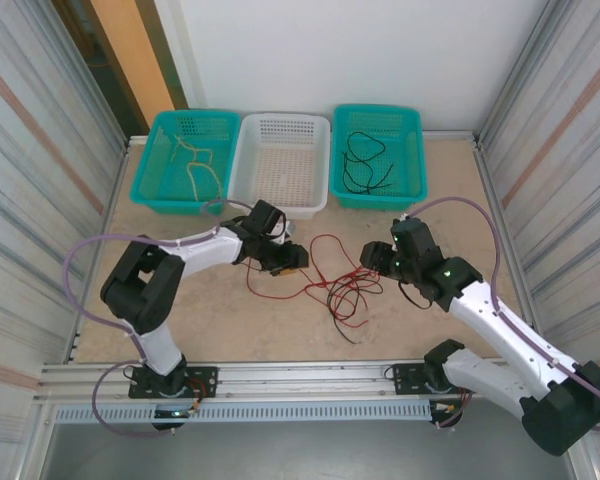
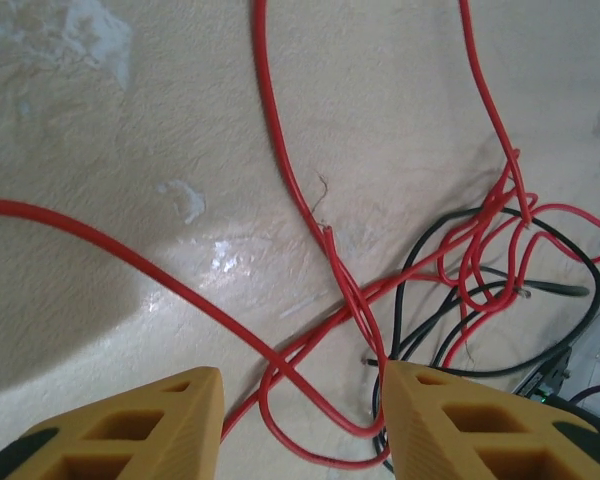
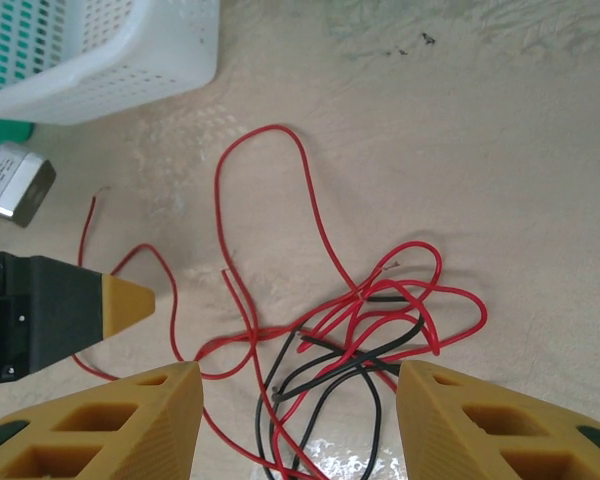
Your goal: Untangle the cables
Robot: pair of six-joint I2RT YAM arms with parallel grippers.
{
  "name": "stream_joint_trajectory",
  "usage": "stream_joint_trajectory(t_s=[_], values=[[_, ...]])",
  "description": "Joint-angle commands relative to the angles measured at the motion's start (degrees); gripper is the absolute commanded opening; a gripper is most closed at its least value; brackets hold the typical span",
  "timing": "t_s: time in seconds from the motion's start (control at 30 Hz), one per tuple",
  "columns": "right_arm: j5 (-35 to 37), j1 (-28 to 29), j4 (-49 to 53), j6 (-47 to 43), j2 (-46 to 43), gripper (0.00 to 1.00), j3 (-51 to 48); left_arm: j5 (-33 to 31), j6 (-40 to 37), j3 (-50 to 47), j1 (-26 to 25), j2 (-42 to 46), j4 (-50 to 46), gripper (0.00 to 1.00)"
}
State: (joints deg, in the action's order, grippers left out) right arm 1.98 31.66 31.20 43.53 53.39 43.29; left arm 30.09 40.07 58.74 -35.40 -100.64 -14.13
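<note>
A tangle of red and black cables (image 1: pixel 342 290) lies on the table between my two grippers. My left gripper (image 1: pixel 285 262) hovers at its left edge, open; in the left wrist view its gripper (image 2: pixel 302 400) straddles crossing loops of the red cable (image 2: pixel 281 150), with black cable (image 2: pixel 400 300) beside the right finger. My right gripper (image 1: pixel 375 262) is at the tangle's right edge, open; in the right wrist view its gripper (image 3: pixel 298 385) hangs above the red cable (image 3: pixel 270 128) and black cable (image 3: pixel 377 406), holding nothing. The left gripper's fingertip (image 3: pixel 115 300) shows there too.
Three baskets stand along the back. A teal basket (image 1: pixel 192 114) on the left holds pale yellow cables (image 1: pixel 195 165). In the middle is a white basket (image 1: pixel 285 118), seen also as the white basket (image 3: pixel 100 50). The right teal basket (image 1: pixel 377 108) holds black cables (image 1: pixel 365 165). Metal walls close both sides.
</note>
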Motion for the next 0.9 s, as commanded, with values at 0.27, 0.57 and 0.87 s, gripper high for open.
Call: stream_joint_trajectory(t_s=[0.27, 0.57, 0.87], values=[[0.9, 0.7, -0.7, 0.2, 1.8, 0.53, 4.6, 2.6, 4.9, 2.2, -2.2, -3.5, 2.7, 0.44], [1.1, 0.8, -0.4, 0.5, 2.0, 0.53, 5.3, 5.6, 4.2, 3.3, -2.3, -4.3, 4.1, 0.18], [0.6, 1.0, -0.5, -0.3, 3.0, 0.53, 7.7, 4.8, -2.3, 4.5, -2.3, 2.8, -0.8, 0.00]])
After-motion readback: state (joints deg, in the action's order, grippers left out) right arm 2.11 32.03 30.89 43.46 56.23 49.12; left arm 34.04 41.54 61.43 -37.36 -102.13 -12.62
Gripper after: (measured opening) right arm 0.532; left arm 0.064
